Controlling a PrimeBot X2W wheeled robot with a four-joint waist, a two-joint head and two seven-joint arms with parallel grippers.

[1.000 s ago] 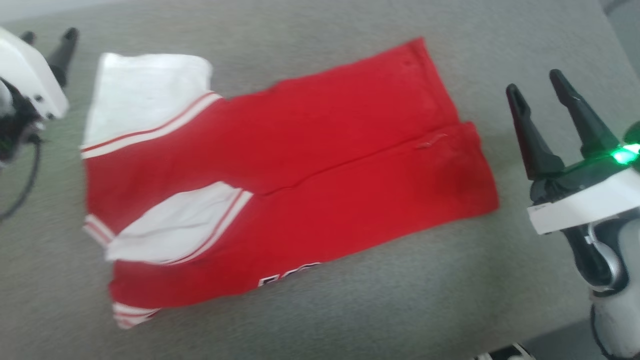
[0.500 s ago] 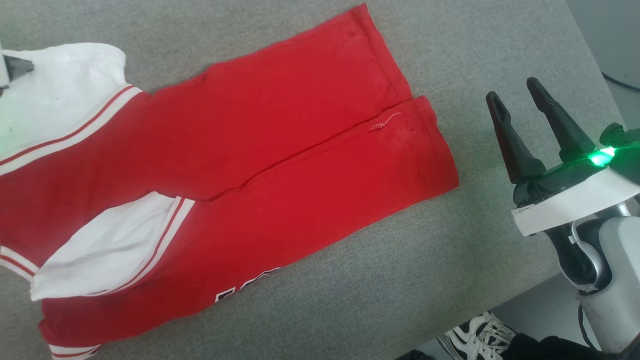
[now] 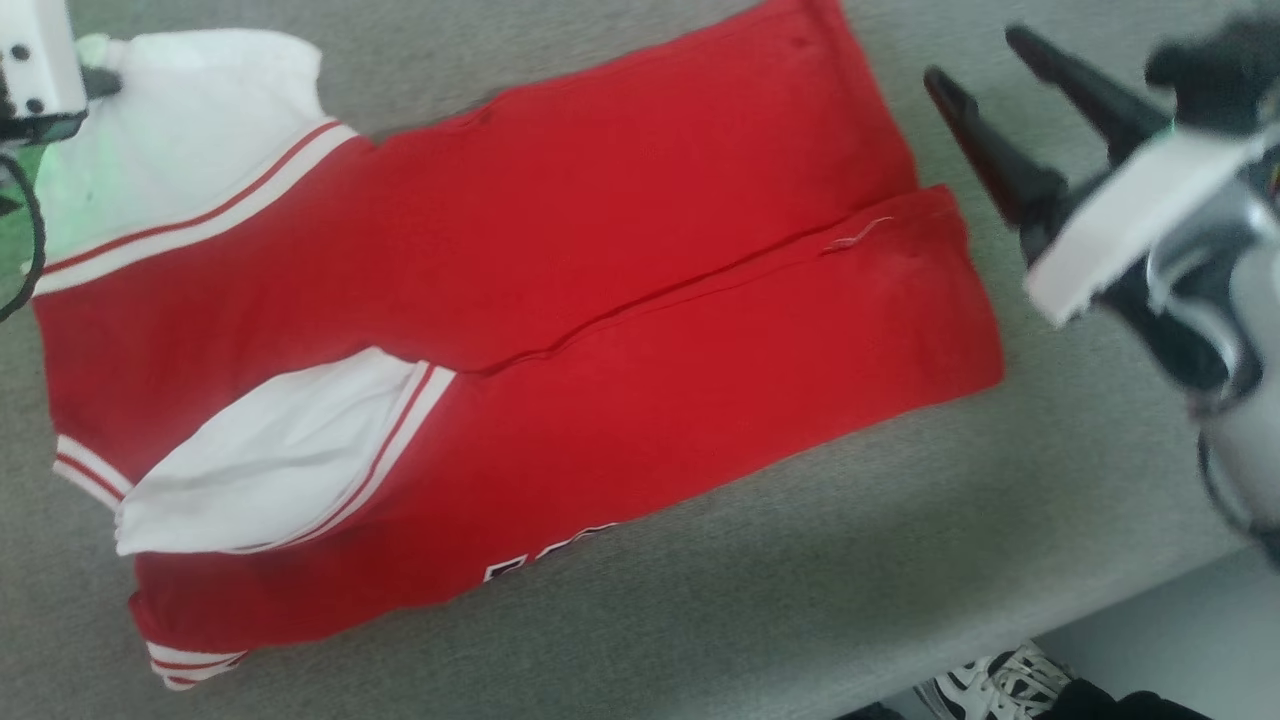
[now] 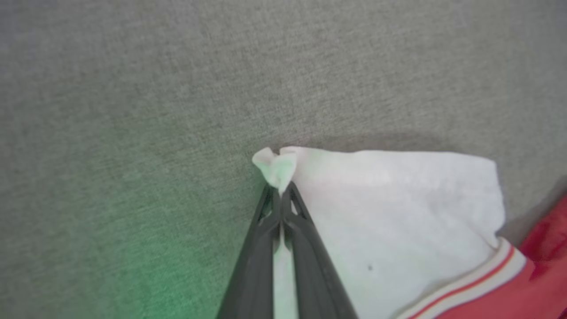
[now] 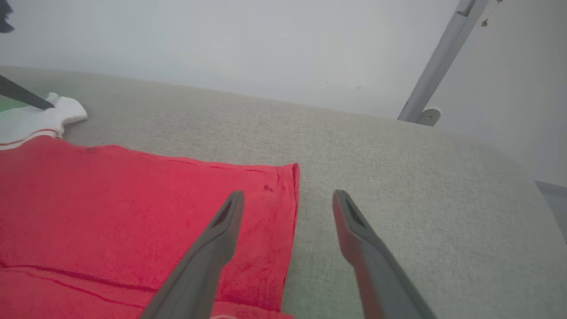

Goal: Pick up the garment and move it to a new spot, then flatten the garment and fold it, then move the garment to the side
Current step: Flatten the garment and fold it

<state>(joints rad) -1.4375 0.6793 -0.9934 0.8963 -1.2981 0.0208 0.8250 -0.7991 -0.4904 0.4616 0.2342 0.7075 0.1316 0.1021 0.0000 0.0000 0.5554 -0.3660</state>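
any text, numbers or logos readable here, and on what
Jersey: black, white-outlined letters peek out at its near folded edge in the head view; the fold hides most of each, so they cannot be read.
Nothing else here carries readable text, number or logo.

Head view: right gripper (image 3: 975, 57) and its wrist blurred, outlines soft. Left arm's white housing (image 3: 40, 55) cut by the upper left corner; only a dark fingertip shows past it. Garment (image 3: 620, 300): far hem clipped by the top edge. Lettering (image 3: 545, 555) mostly tucked under the fold, unreadable. Shoe (image 3: 985, 680) below the desk (image 3: 900, 560) cut by the bottom edge.
Left wrist view: garment runs off right and bottom edges; how much cloth sits between the left gripper (image 4: 280, 188) jaws is hidden.
Right wrist view: garment runs off left and bottom.
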